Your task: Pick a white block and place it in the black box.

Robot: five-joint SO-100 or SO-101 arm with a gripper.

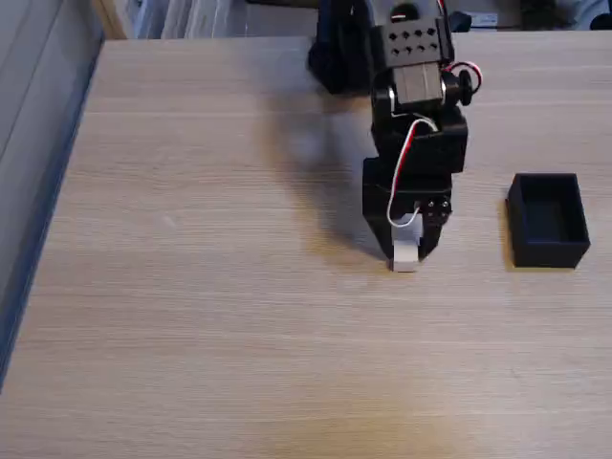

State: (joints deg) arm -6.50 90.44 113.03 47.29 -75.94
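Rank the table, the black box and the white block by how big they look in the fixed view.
Largest to smallest:
1. table
2. black box
3. white block, between the pincer's fingers

1. The block (404,252): a small white cube, upright, sitting between the jaws at their tips, low at the tabletop.
2. The box (547,220): matte black, open-topped, well apart from the jaws, to their right in the fixed view.

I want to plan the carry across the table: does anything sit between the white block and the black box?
Nothing visible does. The white block sits between the gripper's fingers, and bare wooden table separates it from the black box to its right in the fixed view.
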